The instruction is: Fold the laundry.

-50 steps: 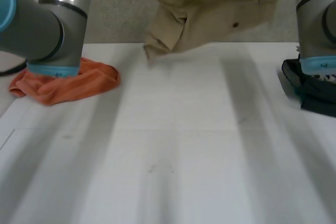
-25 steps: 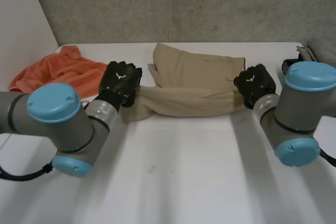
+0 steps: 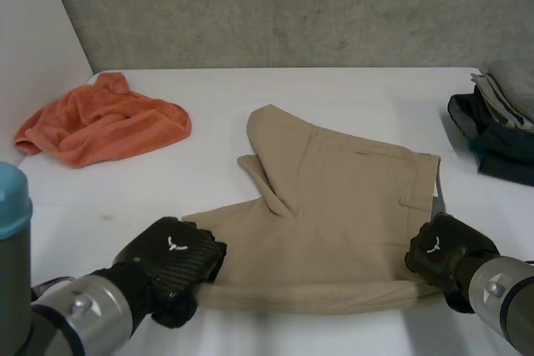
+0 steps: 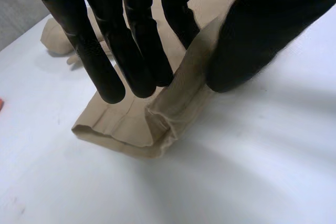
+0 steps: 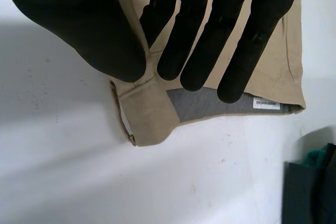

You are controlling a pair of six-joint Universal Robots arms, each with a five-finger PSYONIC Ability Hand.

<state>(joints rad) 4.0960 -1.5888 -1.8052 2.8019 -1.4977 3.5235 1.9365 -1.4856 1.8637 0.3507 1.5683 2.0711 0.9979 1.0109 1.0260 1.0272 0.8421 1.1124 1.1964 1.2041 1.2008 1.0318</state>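
A pair of tan shorts (image 3: 334,206) lies spread on the white table (image 3: 334,97), with one leg flap folded over near the middle. My left hand (image 3: 171,260) is at the near left corner, the leg hem. In the left wrist view the hem (image 4: 136,124) rises between the thumb and the straight fingers (image 4: 100,51), pinched there. My right hand (image 3: 442,252) is at the near right corner. Its thumb (image 5: 89,30) and fingers pinch the waistband corner (image 5: 149,114), whose grey lining and white label show.
An orange towel (image 3: 104,127) lies crumpled at the far left of the table. A dark pile of clothes (image 3: 496,139) sits at the right edge, and its corner (image 5: 310,192) lies past my right hand's fingertips. A grey wall stands behind the table.
The shorts hung high in the air a second ago. Both hands brought them down and drew them toward the near edge, with their near side still held up off the table.
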